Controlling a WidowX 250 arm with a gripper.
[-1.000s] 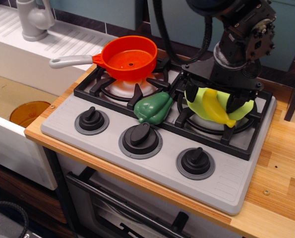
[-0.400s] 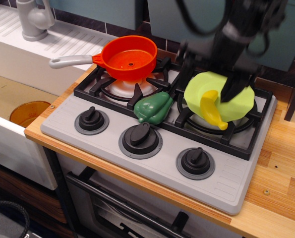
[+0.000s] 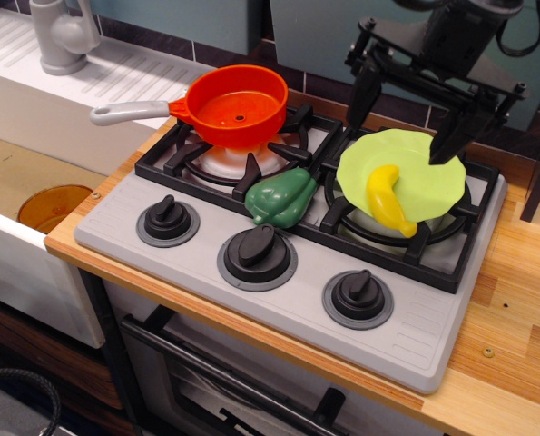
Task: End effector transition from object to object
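Note:
My black metal gripper point(image 3: 406, 113) hangs over the back right burner with its thin prongs spread wide and nothing between them. Just below it a yellow banana point(image 3: 387, 201) lies on a lime green plate point(image 3: 422, 186) on that burner. The right prong tip point(image 3: 448, 145) is just above the plate's far edge. A green pepper point(image 3: 281, 197) lies on the grate between the two burners. An orange pan point(image 3: 235, 106) with a grey handle sits on the back left burner.
The grey stove point(image 3: 206, 272) has three black knobs along its front. A wooden counter point(image 3: 515, 318) runs to the right. A sink with a grey tap point(image 3: 63, 34) is at the left, with an orange bowl point(image 3: 54, 206) low in it.
The gripper has risen from down around the banana and plate to above them, and let go. The banana and plate have settled flat on the burner.

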